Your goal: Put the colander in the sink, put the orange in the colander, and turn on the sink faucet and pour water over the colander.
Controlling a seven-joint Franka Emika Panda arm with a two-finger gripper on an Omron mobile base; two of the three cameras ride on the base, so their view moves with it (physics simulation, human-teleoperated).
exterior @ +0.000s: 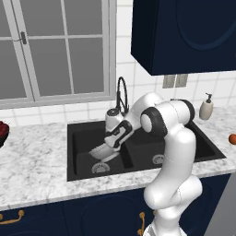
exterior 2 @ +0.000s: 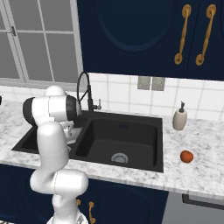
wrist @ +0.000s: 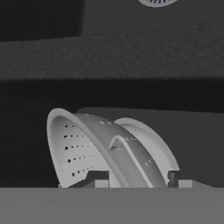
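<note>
The colander (wrist: 83, 148), a silvery perforated bowl, is tipped on its side low in the left basin of the black sink (exterior: 73, 129). In the left base view it shows as a pale shape (exterior: 97, 151) under the hand. My gripper (wrist: 140, 183) reaches down into that basin with a fingertip on each side of the colander's rim; whether the pads still press on it is unclear. The orange (exterior 2: 187, 156) lies on the counter right of the sink (exterior 2: 127, 116), also at the right edge (exterior: 233, 138). The dark gooseneck faucet (exterior: 121, 92) stands behind the basins.
A white soap dispenser (exterior 2: 179, 118) stands at the back right of the sink. A dark red bowl-like thing (exterior: 2, 131) sits on the far left counter. The right basin holds a round silver drain (exterior 2: 119, 158). Dark cabinets hang above the counter.
</note>
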